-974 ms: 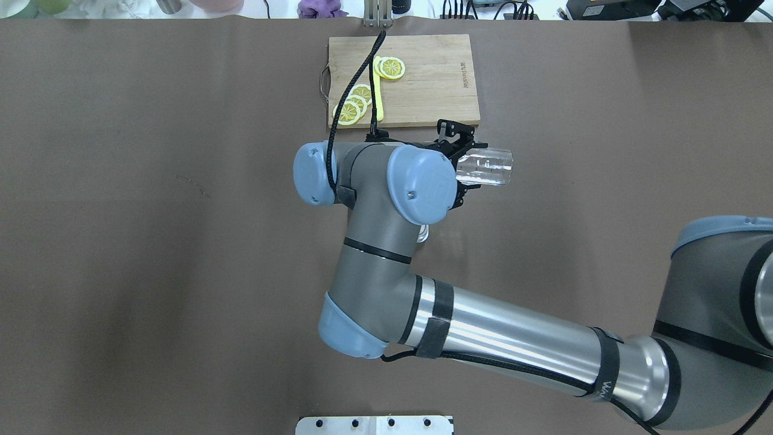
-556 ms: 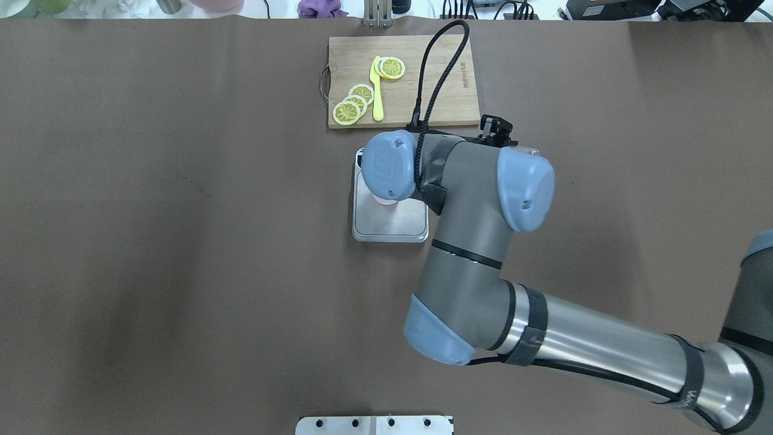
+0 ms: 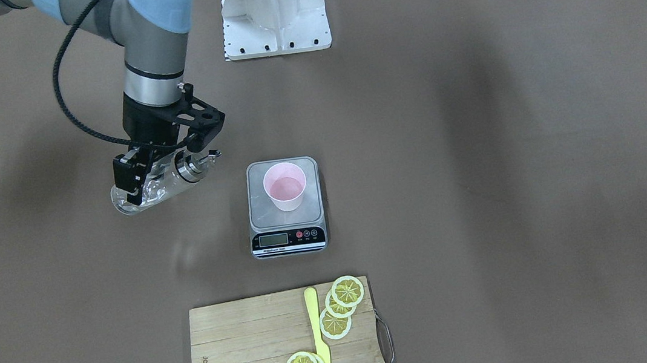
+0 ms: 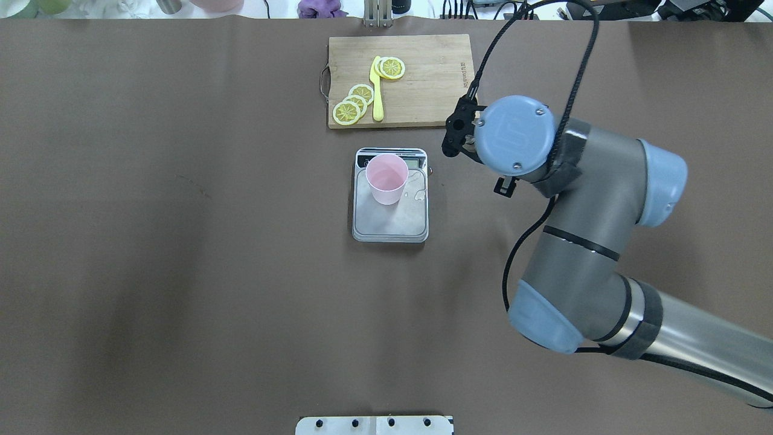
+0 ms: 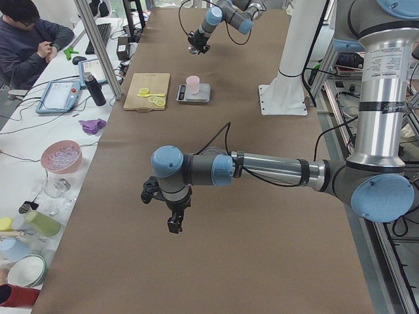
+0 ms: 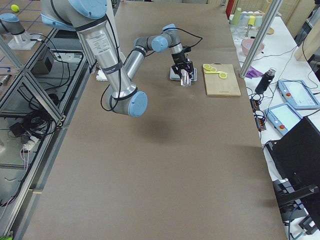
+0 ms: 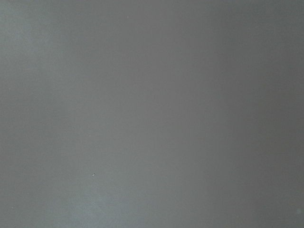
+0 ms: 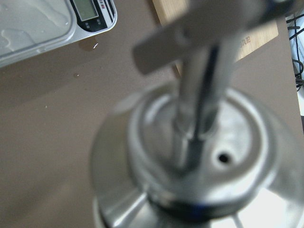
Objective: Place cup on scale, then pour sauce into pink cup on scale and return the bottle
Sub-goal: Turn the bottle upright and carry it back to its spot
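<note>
The pink cup (image 3: 284,187) (image 4: 386,179) stands upright on the far half of the scale (image 3: 312,208) (image 4: 392,225), whose steel platform shows clear wet patches (image 4: 418,194). My right gripper (image 3: 148,182) is shut on the clear glass bottle (image 3: 139,197) (image 6: 186,76), off to the scale's side and above the table. The bottle is tilted, with its metal cap and spout (image 3: 195,164) (image 8: 199,156) toward the scale. In the overhead view the wrist hides the bottle. I cannot make out the sauce inside the glass. My left gripper (image 5: 171,222) hangs far off over bare table; whether it is open or shut I cannot tell.
A wooden cutting board (image 3: 245,349) (image 4: 435,90) with lemon slices (image 3: 347,291) and a yellow knife (image 3: 316,334) lies beyond the scale. The white robot base (image 3: 274,16) is at the near edge. Droplets (image 8: 95,46) dot the table by the scale. A person (image 5: 29,36) sits at the side bench.
The right arm has swung from over the scale toward the robot's right, carrying the bottle with it. The cup and scale are now uncovered in the overhead view.
</note>
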`<state>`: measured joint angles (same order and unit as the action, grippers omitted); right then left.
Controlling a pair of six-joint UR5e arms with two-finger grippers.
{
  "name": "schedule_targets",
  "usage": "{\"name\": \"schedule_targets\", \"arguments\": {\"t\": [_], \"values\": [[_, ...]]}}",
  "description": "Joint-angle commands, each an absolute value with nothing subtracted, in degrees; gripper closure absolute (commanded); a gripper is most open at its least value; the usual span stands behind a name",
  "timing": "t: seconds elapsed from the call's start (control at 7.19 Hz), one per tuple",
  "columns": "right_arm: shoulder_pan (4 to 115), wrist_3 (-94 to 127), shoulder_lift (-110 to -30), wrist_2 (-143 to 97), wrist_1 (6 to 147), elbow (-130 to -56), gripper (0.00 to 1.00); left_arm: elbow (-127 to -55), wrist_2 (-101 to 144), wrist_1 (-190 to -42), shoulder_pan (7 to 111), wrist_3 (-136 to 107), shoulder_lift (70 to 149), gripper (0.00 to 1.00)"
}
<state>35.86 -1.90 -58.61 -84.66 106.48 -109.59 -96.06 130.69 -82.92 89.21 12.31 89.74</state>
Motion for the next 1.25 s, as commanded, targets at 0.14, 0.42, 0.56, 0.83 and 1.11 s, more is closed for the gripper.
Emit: {"name": "schedule_targets", "arguments": {"t": [0.14,0.42,0.56,0.83,1.11], "values": [[42.4,-4.2,-69.8,-96.8,84.5,-110.7,1.0,-95.5,130.7,-83.1,89.3,12.3,89.7,0.02],[46.7,-3.7,-76.2,-106.0,71.2,-110.4,1.0,-95.5,130.7,-83.1,89.2,12.3,89.7,0.02],[48.5,-2.5,-78.2,-110.0,66.8,-110.1,1.0,-95.5,130.7,-83.1,89.2,12.3,89.7,0.02],[50.5,1.6,-80.7,-115.7,59.9,-109.4,1.0,-95.6,130.7,-83.1,89.3,12.3,89.7,0.02],[51.2,5.2,-83.8,-117.2,45.4,-103.7,1.0,-95.8,130.7,-83.1,89.3,12.3,89.6,0.02]]}}
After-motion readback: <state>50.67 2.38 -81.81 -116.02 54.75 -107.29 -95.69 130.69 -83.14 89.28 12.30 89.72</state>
